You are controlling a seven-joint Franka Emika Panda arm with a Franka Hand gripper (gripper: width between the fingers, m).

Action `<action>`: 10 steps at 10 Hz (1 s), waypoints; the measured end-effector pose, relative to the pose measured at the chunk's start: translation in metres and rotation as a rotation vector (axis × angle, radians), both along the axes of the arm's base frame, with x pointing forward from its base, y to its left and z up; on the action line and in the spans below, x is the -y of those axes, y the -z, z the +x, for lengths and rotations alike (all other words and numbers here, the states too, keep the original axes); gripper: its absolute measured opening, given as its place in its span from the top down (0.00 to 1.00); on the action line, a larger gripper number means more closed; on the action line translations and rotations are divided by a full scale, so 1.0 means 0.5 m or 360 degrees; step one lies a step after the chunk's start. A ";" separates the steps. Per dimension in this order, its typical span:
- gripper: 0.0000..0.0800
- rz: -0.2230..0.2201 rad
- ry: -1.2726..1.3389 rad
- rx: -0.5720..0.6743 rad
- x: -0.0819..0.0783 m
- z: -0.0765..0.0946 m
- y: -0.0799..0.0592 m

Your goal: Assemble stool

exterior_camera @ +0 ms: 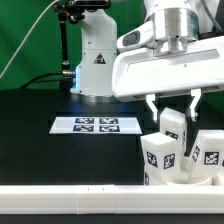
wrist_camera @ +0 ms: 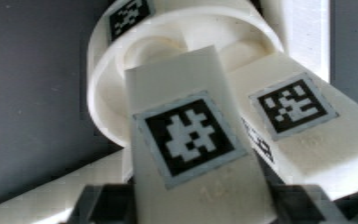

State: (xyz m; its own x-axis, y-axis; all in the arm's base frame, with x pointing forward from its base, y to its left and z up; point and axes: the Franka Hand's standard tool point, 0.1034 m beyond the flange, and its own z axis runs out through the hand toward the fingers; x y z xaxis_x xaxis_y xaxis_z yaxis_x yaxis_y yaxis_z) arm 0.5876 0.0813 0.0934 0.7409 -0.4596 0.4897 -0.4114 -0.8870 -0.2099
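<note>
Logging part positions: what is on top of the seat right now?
Two tagged legs stand on the seat, the farther one between the hand's fingers. Their joints with the seat are covered.

1. Round white seat (wrist_camera: 131, 75) lies rim-up near the exterior view's right.
2. One tagged white leg (exterior_camera: 172, 131) tilts over it.
3. Other tagged legs (exterior_camera: 159, 160) stand just beside.
</note>
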 end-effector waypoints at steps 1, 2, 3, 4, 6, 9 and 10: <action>0.58 0.0000 0.0000 0.0000 0.000 0.000 0.000; 0.58 0.0000 0.0000 0.0000 0.000 0.000 0.000; 0.58 0.0000 0.0000 0.0000 0.000 0.000 0.000; 0.58 0.0000 0.0000 0.0000 0.000 0.000 0.000; 0.45 0.0004 -0.0001 -0.0006 -0.001 0.000 0.000; 0.19 0.0007 0.0000 -0.0008 -0.001 0.001 -0.002; 0.19 0.0007 0.0000 -0.0008 -0.001 0.001 -0.002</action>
